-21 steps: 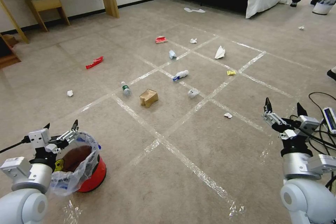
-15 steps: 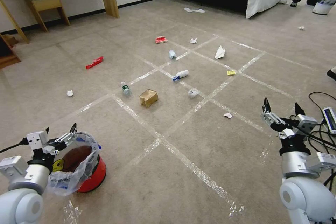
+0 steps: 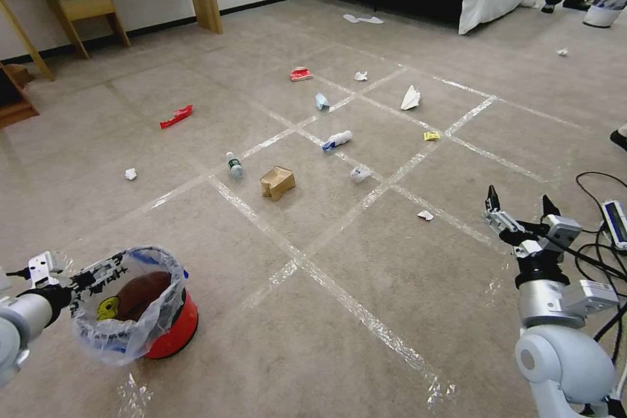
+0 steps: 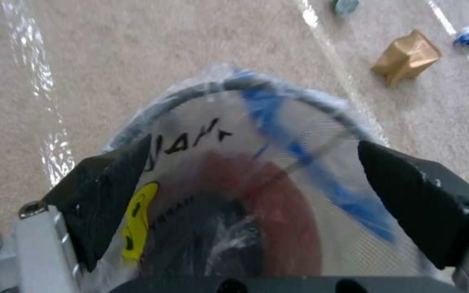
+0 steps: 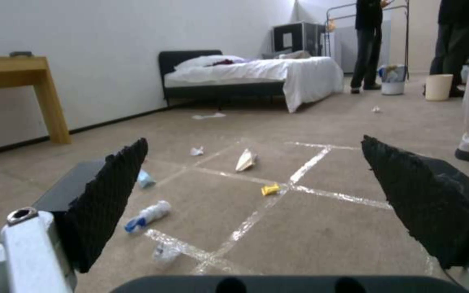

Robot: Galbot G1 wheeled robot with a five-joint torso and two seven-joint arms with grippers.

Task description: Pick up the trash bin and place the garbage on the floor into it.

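The left gripper (image 4: 250, 179) is spread wide with nothing pinched yet, both fingers over the trash bin's mouth, so the clear liner (black letters, yellow face, blue trim) shows down inside the bin between its black fingertips (image 4: 112, 185). The bin sits upright on the floor (image 3: 326, 353), with the garbage well beyond it: a crumpled brown paper bag (image 3: 277, 182), a plastic bottle (image 3: 234, 165) just beside that bag, and a red wrapper (image 3: 176, 116) farther off. The right gripper (image 3: 519, 208) hovers far across from the bin, also wide open and empty.
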